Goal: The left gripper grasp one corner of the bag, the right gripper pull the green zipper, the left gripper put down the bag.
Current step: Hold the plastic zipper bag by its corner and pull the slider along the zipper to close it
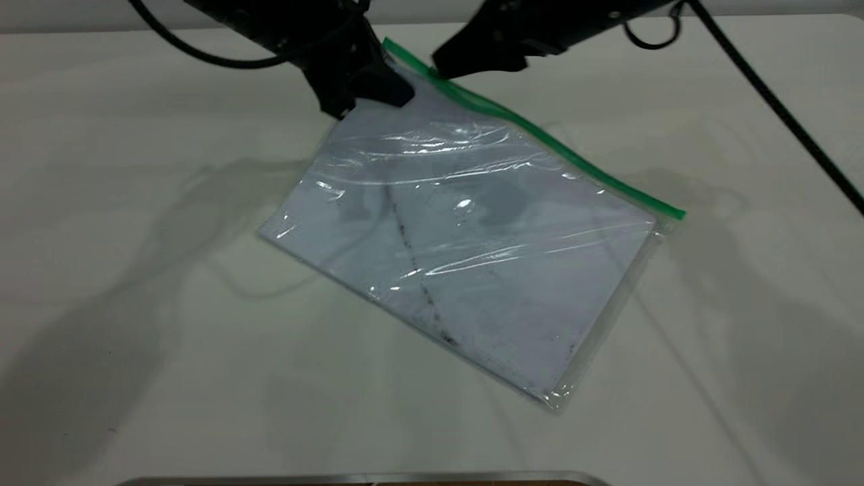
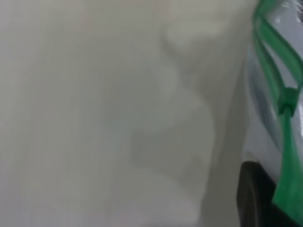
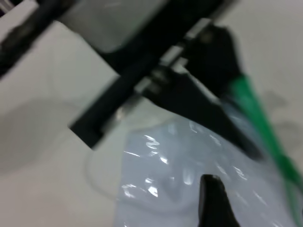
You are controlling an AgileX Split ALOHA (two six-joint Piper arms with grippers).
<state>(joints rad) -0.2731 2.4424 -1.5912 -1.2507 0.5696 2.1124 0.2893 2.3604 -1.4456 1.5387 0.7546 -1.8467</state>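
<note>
From the exterior view, the bag (image 1: 472, 243) lies slanted across the white surface (image 1: 135, 304), its far corner (image 1: 391, 57) lifted off the surface while the near end rests flat. Inside it shows white paper (image 1: 486, 283) with a dark diagonal smudge line (image 1: 415, 263). The green zipper (image 1: 540, 135) runs along the long edge on the right-hand side, from the raised corner down to the far right end of the bag. The left gripper (image 1: 368, 88) is clamped on the bag just beside that raised corner, its chunky fingers pressed onto the clear plastic. The right gripper (image 1: 449, 64) sits on the zipper strip a little way down from the corner, close to the left gripper; whether it has pinched the strip cannot be told from here.

In the left wrist view, the green zipper (image 2: 277, 80) is seen close up, two green strips meeting at the small slider tab (image 2: 288, 101). A black fingertip (image 2: 253, 198) lies against the bag's clear plastic (image 2: 260, 123), with the pale surface (image 2: 94, 118) behind.

In the right wrist view, the left gripper (image 3: 208, 90) spans the picture, grasping the crinkled bag (image 3: 170, 184) next to the green zipper (image 3: 258, 123). One tapered finger (image 3: 213, 198) of the right gripper shows over the plastic; its grip cannot be judged.
</note>
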